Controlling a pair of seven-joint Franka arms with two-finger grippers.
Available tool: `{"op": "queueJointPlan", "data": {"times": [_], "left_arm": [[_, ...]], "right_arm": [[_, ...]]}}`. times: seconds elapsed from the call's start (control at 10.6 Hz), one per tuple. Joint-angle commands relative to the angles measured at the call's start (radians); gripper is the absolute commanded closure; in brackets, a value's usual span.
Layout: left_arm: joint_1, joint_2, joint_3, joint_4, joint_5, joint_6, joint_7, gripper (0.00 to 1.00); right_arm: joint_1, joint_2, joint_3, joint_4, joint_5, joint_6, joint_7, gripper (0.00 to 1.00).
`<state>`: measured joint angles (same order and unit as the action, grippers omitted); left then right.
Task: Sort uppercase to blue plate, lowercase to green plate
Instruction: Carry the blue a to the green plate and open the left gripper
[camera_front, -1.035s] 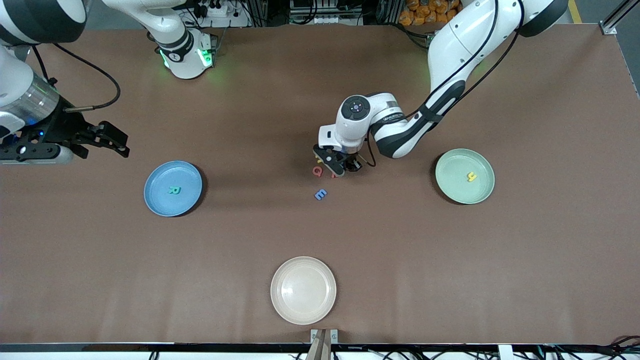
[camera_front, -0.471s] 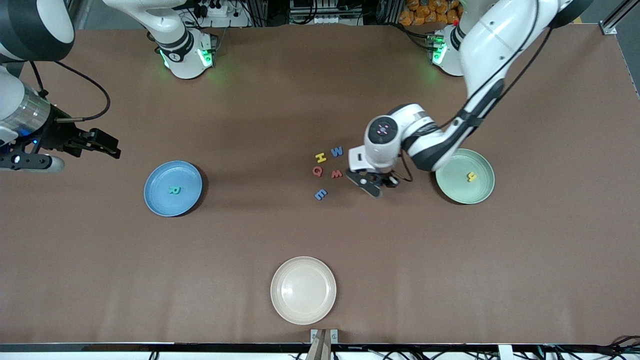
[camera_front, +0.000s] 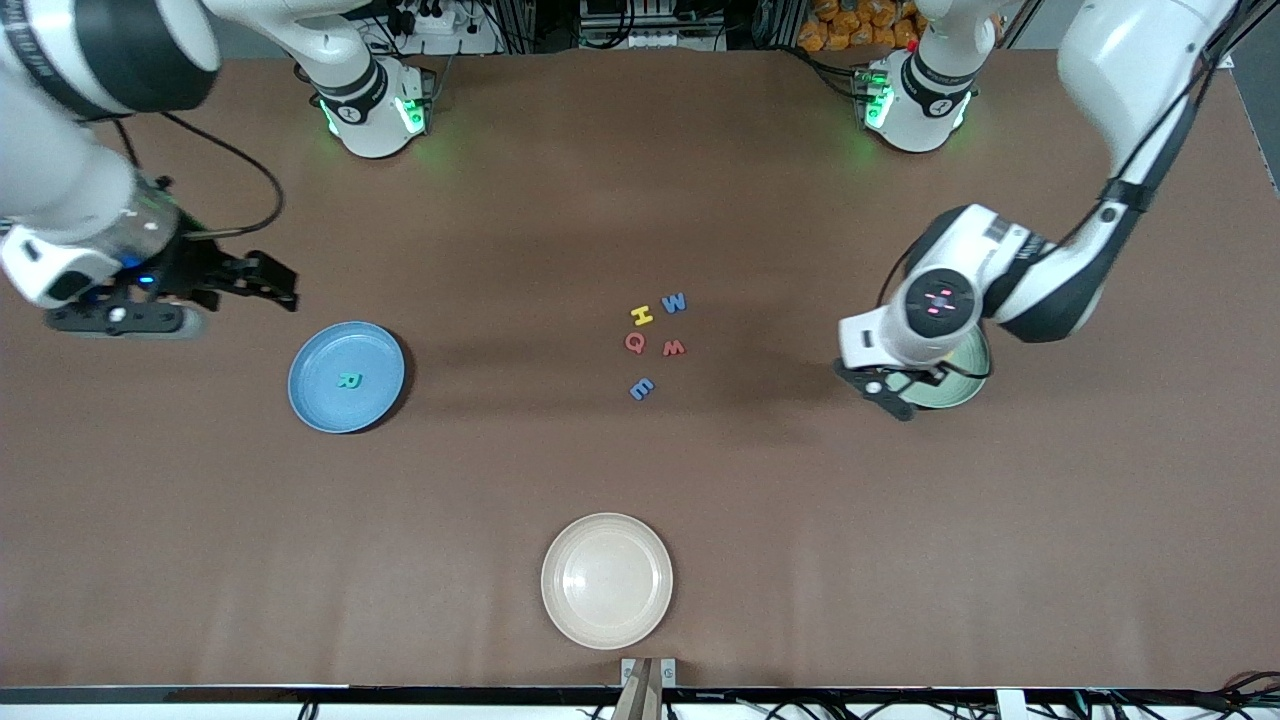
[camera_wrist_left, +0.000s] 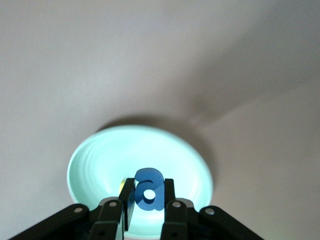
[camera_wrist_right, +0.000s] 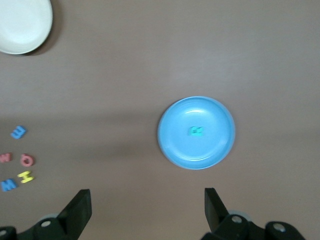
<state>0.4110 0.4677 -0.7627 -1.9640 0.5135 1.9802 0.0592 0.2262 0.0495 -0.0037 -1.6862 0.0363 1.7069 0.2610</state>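
Over the green plate (camera_wrist_left: 95, 160), left end effector (camera_wrist_left: 145, 197) clamps a rounded blue letter (camera_wrist_left: 149, 189).

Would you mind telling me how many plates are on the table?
3: blue plate toward the right arm's end, green plate under the left end effector, cream plate nearest the front camera.

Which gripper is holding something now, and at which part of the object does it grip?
The left gripper, over the green plate, pinches the rounded blue letter by its two sides. The right gripper is open and holds nothing.
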Motion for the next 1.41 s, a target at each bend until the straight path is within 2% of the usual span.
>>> {"op": "queueJointPlan", "data": {"times": [0.0, 0.28, 0.56, 0.66, 0.85, 1.13, 1.32], "left_arm": [[0.074, -0.031, -0.018, -0.085, -0.030, 0.008, 0.010, 1.00], [0.095, -0.009, 0.009, -0.091, -0.079, 0.018, 0.007, 1.00], [0.095, -0.009, 0.023, -0.084, -0.102, 0.020, -0.004, 0.34], [0.094, -0.015, 0.037, -0.076, -0.124, 0.019, -0.004, 0.28], [0.077, -0.037, 0.054, -0.033, -0.180, 0.008, -0.002, 0.28], [-0.035, -0.130, 0.224, 0.084, -0.327, -0.075, 0.013, 0.19], [-0.121, -0.139, 0.316, 0.170, -0.380, -0.148, 0.005, 0.17]], "right_arm": [[0.128, 0.081, -0.002, 0.046, 0.000, 0.013, 0.168, 0.00], [0.267, 0.177, 0.004, 0.043, 0.004, 0.095, 0.430, 0.00], [0.373, 0.274, 0.007, 0.033, 0.013, 0.218, 0.527, 0.00], [0.410, 0.312, 0.007, 0.033, 0.013, 0.259, 0.532, 0.00], [0.479, 0.415, 0.008, 0.031, 0.013, 0.408, 0.599, 0.01], [0.515, 0.521, 0.046, 0.033, 0.010, 0.535, 0.612, 0.08], [0.519, 0.561, 0.060, 0.036, 0.002, 0.565, 0.603, 0.19]]}}
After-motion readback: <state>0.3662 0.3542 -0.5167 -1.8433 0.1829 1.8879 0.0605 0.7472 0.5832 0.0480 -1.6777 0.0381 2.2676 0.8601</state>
